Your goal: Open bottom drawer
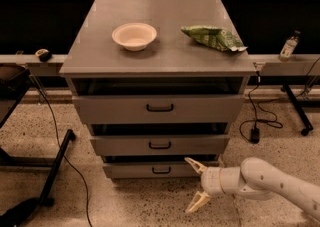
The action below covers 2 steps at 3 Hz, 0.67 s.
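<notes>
The bottom drawer (135, 170) is the lowest and smallest grey front of the cabinet, with a small black loop handle (161, 170) at its centre. It looks pushed in, or nearly so. My gripper (195, 185) comes in from the lower right on a white arm, just to the right of the handle and slightly below it. Its two cream fingers are spread wide, the upper fingertip (190, 161) near the drawer front's right part, the lower one (192, 207) over the floor. Nothing is between them.
Above are the middle drawer (160, 145) and top drawer (160, 108). On the cabinet top sit a cream bowl (134, 36) and a green snack bag (213, 38). A black stand leg (56, 163) lies left, cables and a plug (254, 134) right, a bottle (288, 47) on the ledge.
</notes>
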Each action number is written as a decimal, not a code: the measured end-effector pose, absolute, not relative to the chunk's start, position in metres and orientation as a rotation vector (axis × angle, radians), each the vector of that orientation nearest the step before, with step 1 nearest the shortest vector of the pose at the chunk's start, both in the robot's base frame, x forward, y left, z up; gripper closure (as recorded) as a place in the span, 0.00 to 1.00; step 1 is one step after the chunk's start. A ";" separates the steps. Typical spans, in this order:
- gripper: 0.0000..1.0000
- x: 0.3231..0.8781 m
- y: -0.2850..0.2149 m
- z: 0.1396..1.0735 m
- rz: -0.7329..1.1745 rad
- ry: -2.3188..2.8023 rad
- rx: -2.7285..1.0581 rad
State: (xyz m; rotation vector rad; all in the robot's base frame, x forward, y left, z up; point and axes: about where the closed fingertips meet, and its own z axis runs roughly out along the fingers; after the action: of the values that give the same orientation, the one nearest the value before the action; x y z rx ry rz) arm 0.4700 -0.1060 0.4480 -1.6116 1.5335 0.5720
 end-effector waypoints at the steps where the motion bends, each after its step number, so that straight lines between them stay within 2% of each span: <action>1: 0.00 0.491 -0.108 0.380 0.627 1.553 -1.569; 2: 0.00 0.541 -0.120 0.283 0.641 1.626 -1.565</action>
State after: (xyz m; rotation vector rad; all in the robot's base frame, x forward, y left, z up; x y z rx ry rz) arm 0.5410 -0.1200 0.2834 -1.5654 1.6259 0.6411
